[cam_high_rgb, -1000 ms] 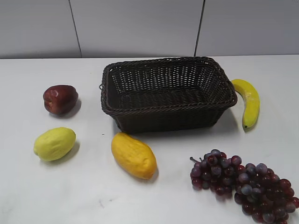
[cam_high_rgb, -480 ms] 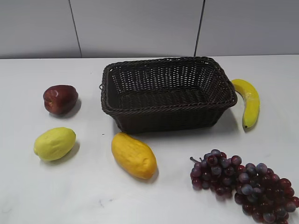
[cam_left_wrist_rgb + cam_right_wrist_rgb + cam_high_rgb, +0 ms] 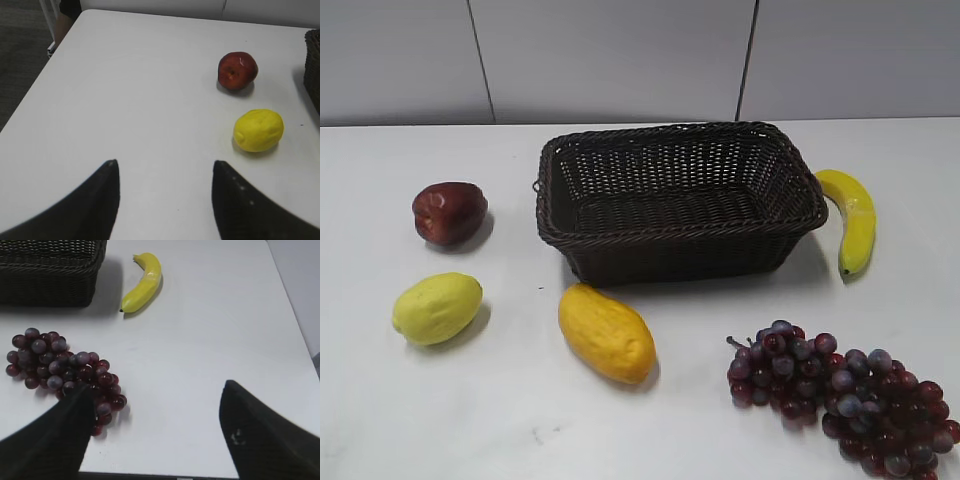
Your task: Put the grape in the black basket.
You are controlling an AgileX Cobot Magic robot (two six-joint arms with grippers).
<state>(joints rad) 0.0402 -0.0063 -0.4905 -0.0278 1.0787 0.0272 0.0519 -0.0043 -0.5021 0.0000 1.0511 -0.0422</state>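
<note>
1. Five fruits and one container sit on the white bench (image 3: 650,430); neither arm shows in the exterior view.
2. Far left: a dark red apple (image 3: 448,212), with a yellow lemon (image 3: 437,307) nearer the front edge. Both stand well apart from everything else, so they should not interfere.
3. Left tool (image 3: 165,200): jaws spread wide, nothing between them, hovering over bare bench with the apple and lemon ahead to its right. Judged idle, since the target lies on the other side.
4. Centre front: an orange-yellow mango (image 3: 606,332), just in front of the basket's near wall.
5. Centre back: the black basket (image 3: 680,265), upright, nothing inside. Its flared open top suits a drop from above.
6. Right of the basket: a banana (image 3: 851,217), close beside the right rim.
7. Front right: the grape (image 3: 845,405) lies flat on the bench, stem pointing left, untouched.
8. Right tool (image 3: 157,427): jaws wide apart and holding nothing; the left finger overlaps the bunch's near end in its wrist view. Judged the natural arm for the pick; task not yet begun.
</note>
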